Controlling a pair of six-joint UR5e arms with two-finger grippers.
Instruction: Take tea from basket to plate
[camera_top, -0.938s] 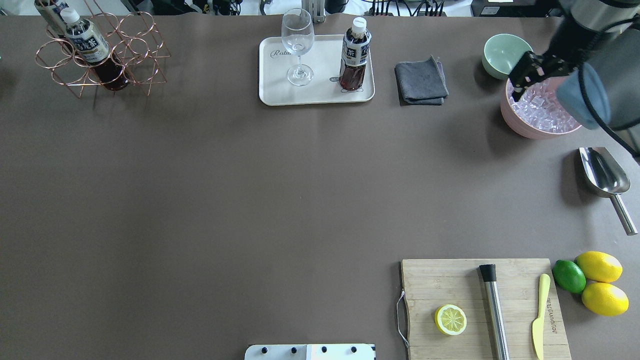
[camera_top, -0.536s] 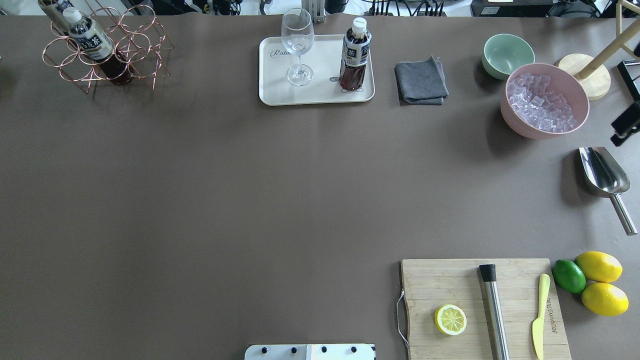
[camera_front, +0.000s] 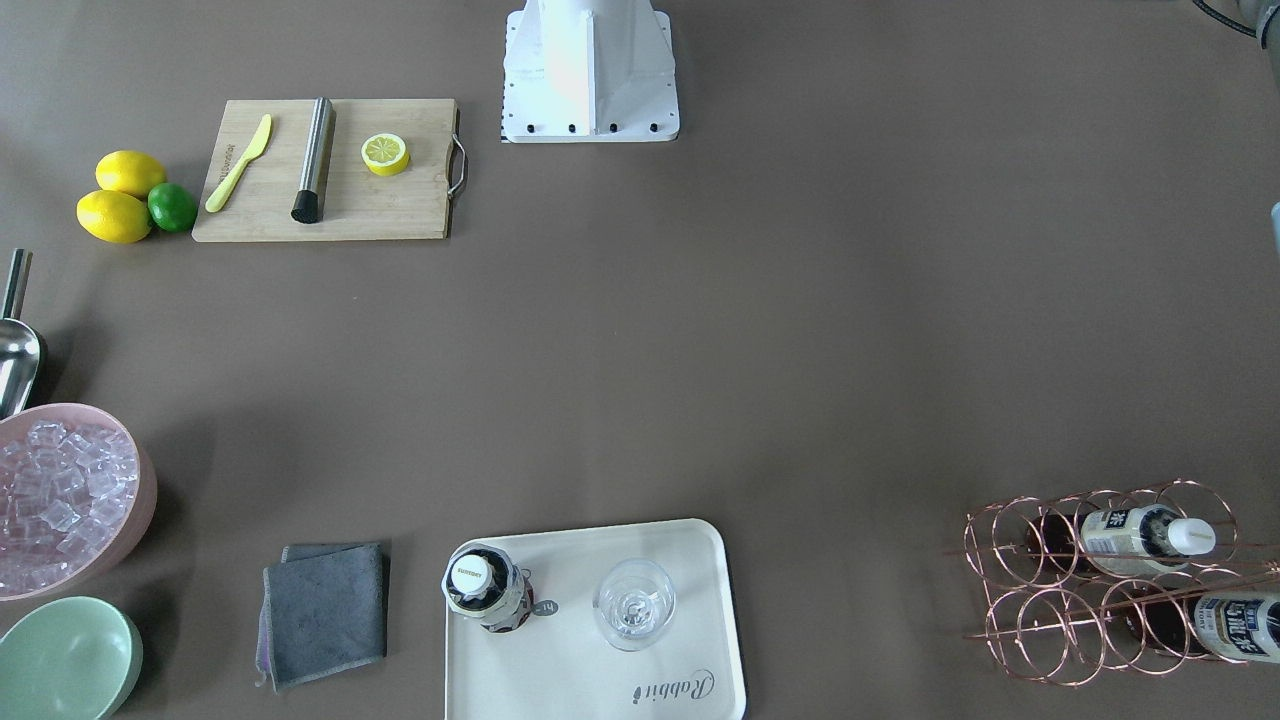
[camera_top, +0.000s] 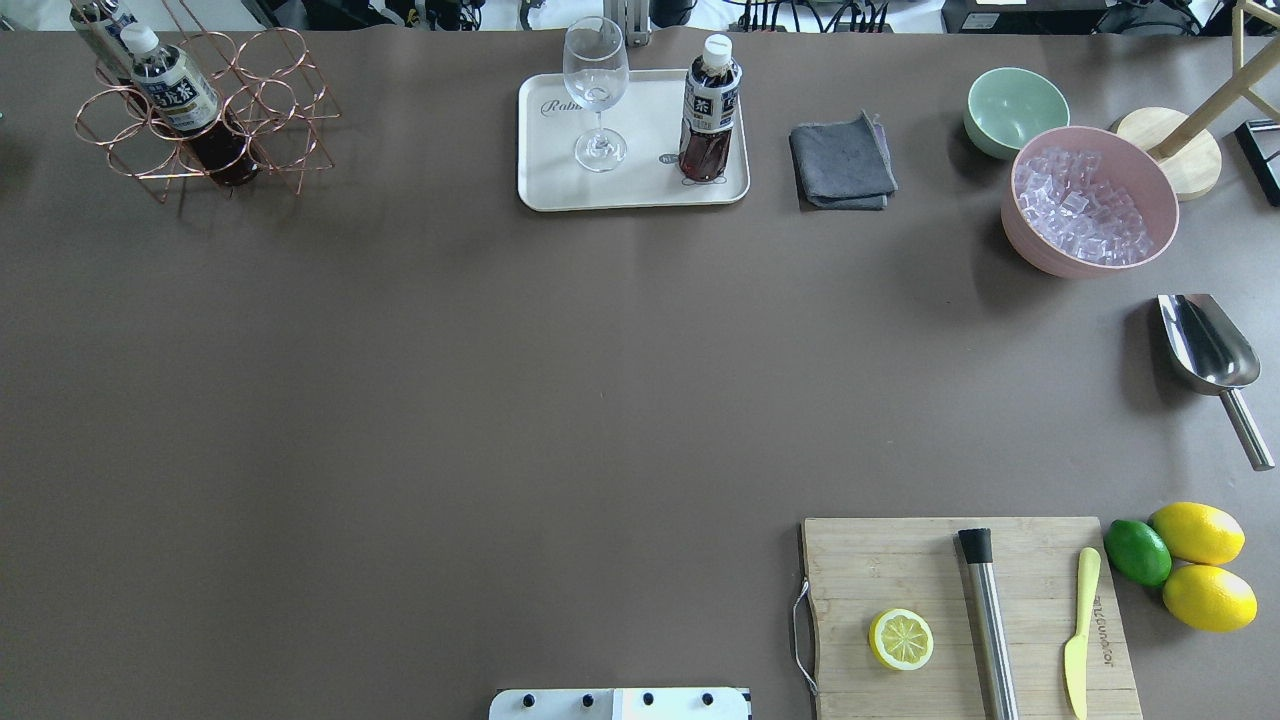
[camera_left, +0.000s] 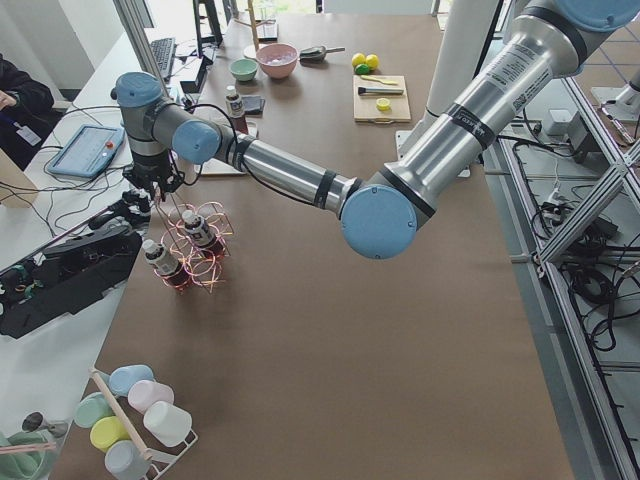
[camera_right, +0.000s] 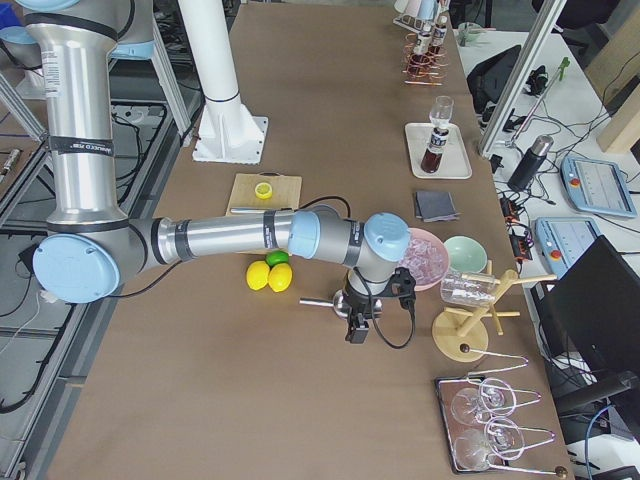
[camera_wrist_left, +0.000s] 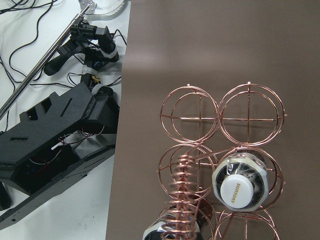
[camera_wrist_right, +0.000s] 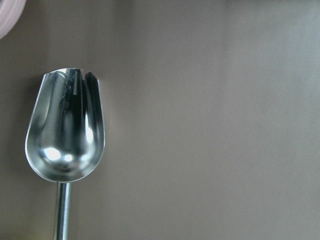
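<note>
While the robot's left arm is stretching long and low from the base towards the table corner on its own left, its wrist is turning downward. The left gripper is at the twisted handle of the rose-gold wire ring basket. Whether its fingers are spread or pressed together cannot be told from this side view. The right arm is reaching out low over the opposite end of the table with its wrist pointing down. The right gripper is hovering over the table near the polished steel scoop, and its fingers are spread wide. One small bottle of dark brown tea with a white cap is standing upright on the cream-white rectangular tray, beside a clear stemmed wine glass. Two matching tea bottles are lying tilted in the basket's rings, their caps pointing away from the tray. A matte brown table surface is carrying everything. Off the edge beside the basket, a white bench is holding black equipment.
</note>
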